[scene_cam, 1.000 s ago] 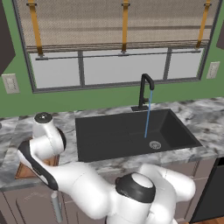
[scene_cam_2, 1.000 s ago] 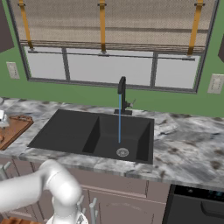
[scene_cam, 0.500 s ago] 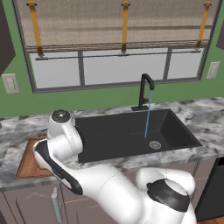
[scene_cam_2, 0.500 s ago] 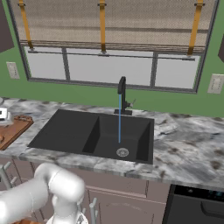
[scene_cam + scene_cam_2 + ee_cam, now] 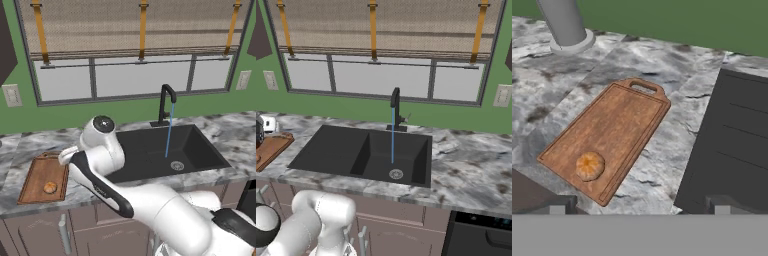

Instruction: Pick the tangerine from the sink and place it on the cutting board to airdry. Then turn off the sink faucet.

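Now tangerine (image 5: 589,166) rests on cutting board (image 5: 617,125) — seemingly beyond empty, wide-spread gripper (image 5: 639,204)

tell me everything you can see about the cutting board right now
The cutting board is a rectangular reddish-brown board with visible wood grain, a thin raised rim and a slot-shaped handle cut-out at one short end. It lies flat on the grey marbled counter, to the left of the black sink as the left base view shows it. The tangerine rests on it near the end opposite the handle. Nothing else touches the board.
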